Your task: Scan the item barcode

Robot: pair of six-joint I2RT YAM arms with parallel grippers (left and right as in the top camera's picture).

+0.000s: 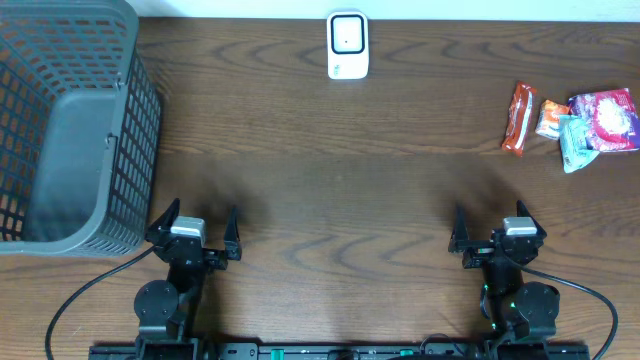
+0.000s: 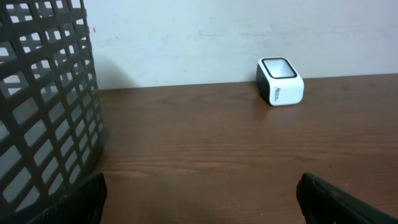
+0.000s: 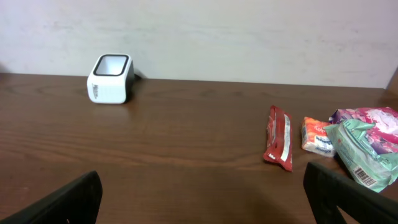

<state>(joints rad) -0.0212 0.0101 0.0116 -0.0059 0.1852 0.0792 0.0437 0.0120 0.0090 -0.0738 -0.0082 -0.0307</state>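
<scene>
Overhead, we saw the left end effector (image 1: 198,220) and right end effector (image 1: 490,220) wide open and empty; the snack packets (image 1: 600,118) lay right of the scanner (image 1: 348,45). Only the right wrist view showed a barcode (image 3: 364,178) on the green packet (image 3: 351,146).

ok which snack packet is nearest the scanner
The long red packet, leftmost in the cluster; the orange packet, green packet and pink packet lie farther right.
</scene>
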